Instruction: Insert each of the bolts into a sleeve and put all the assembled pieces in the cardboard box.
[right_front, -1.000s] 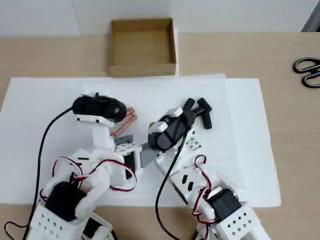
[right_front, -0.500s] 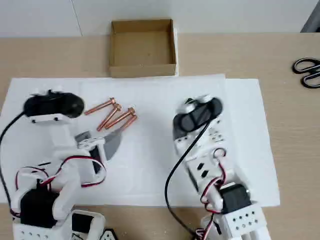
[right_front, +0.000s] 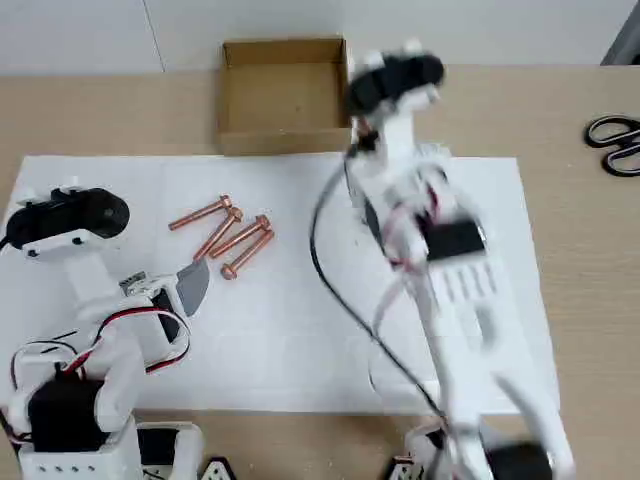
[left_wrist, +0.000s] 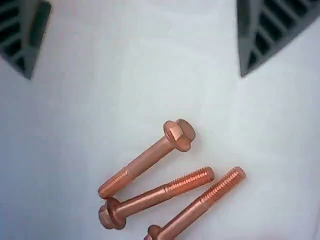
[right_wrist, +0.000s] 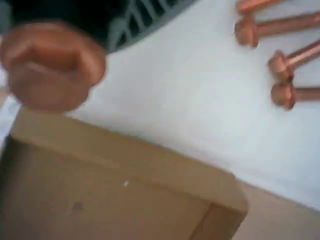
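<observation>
The cardboard box (right_front: 285, 135) looks empty: the right gripper (right_wrist: 75, 25), clenched on one copper bolt (right_wrist: 50, 65), hangs at its edge, and four bolts (right_front: 225, 232) lie loose by the released left gripper (left_wrist: 145, 40).

Worktop (right_front: 560, 110): light wood, bare along the far and right margins.
White sheet (right_front: 300, 330): flat across the centre.
Cardboard box (right_front: 285, 140): 12 o'clock, at the sheet's far edge.
Scissors (right_front: 615, 143): 2 o'clock, on bare wood.
Bolts (right_front: 225, 232): four, on the sheet, 10 o'clock.

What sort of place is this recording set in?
Probably a robotics lab bench: a wooden table with a white sheet, loose copper bolts and a cardboard box.
</observation>
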